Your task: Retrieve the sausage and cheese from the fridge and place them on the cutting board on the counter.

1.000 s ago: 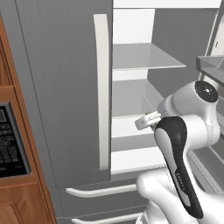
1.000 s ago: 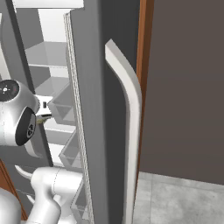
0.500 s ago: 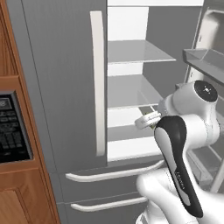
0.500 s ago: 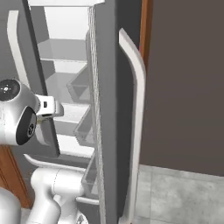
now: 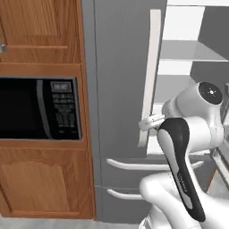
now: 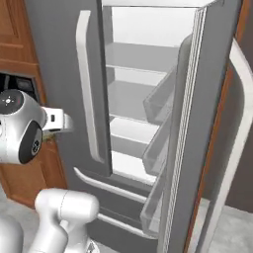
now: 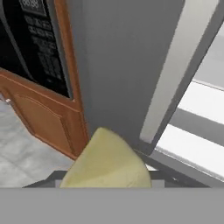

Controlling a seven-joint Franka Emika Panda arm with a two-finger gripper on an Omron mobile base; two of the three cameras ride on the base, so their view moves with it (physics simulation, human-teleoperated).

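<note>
A pale yellow-green cheese (image 7: 107, 164) chunk sits low in the hand view, and my gripper (image 5: 150, 122) is shut on it. The hand hangs in front of the fridge (image 5: 120, 80), close to the long white handle (image 5: 152, 67) of its closed left door. The fridge's right door (image 6: 197, 148) stands open, showing white inner shelves (image 6: 141, 96) with nothing on them. The sausage, the cutting board and the counter are out of view.
A black microwave (image 5: 38, 107) is built into brown wooden cabinets (image 5: 40, 183) left of the fridge. Two fridge drawers with white bars (image 5: 134, 165) lie below the doors. The open door's clear bins (image 6: 158, 143) jut out on the right. Grey floor (image 7: 26, 153) lies below.
The whole picture has shifted: the base has moved and turned left, bringing the microwave and cabinets into view. The cheese stays in the gripper, which holds its pose.
</note>
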